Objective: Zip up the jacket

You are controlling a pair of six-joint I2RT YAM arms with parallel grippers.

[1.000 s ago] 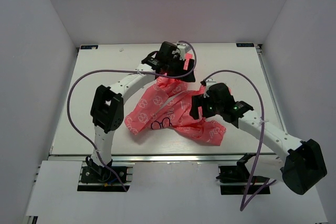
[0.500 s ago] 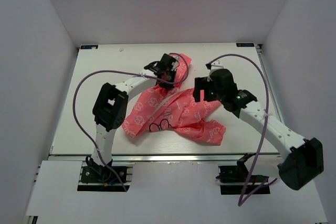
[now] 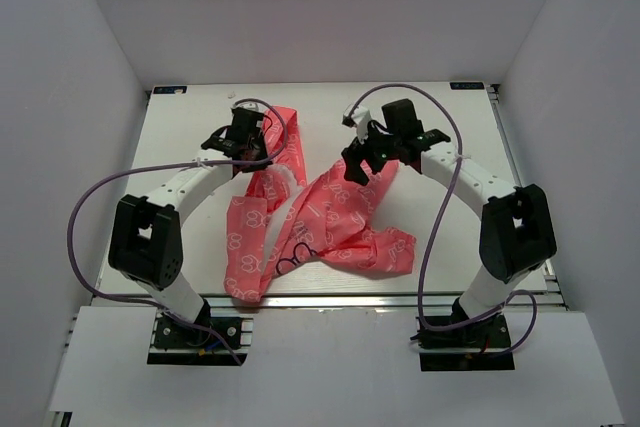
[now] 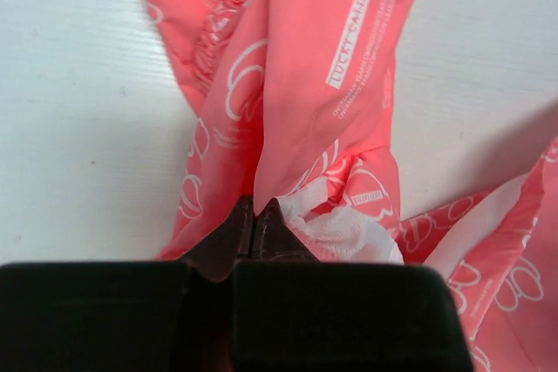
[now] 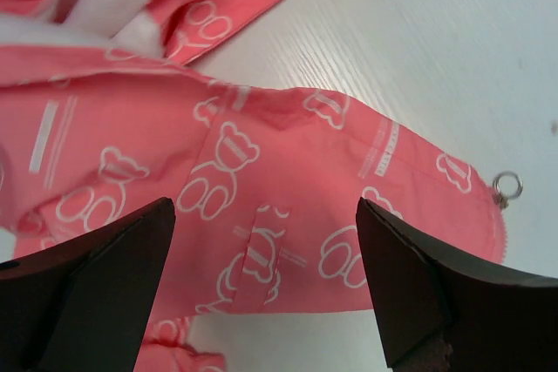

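Coral-pink fabric with white bear prints makes up the jacket (image 3: 335,222). In the top view it lies crumpled on the white table (image 3: 180,237), spread in a rough V. 1 limb of the V runs from the jacket's far-left end to its near-left corner. The other limb rises to the jacket's far-right end, and a lobe sticks out at its near right. A dark emblem (image 3: 296,265) shows close to the jacket's near edge. The left gripper (image 3: 262,150) is at the jacket's far-left end. The right gripper (image 3: 362,160) is over its far-right end.

In the left wrist view, the left gripper (image 4: 253,215) has its 2 tips pressed together on a fold of the jacket (image 4: 323,84), pinching it. Pink cloth stretches away from the pinch. White lining (image 4: 349,233) bunches just right of the pinch, touching the tips. Bare table (image 4: 78,84) shows to the left of the jacket.

In the right wrist view, the right gripper (image 5: 263,237) is spread wide and clamps nothing. Its 2 dark fingers (image 5: 105,276) flank a flat flap of the jacket (image 5: 131,128). I cannot tell whether they touch the cloth. A small metal ring (image 5: 507,186) lies at the flap's right corner, and zipper teeth (image 5: 503,228) run along the edge just below it. Bare table (image 5: 418,41) lies beyond the flap.
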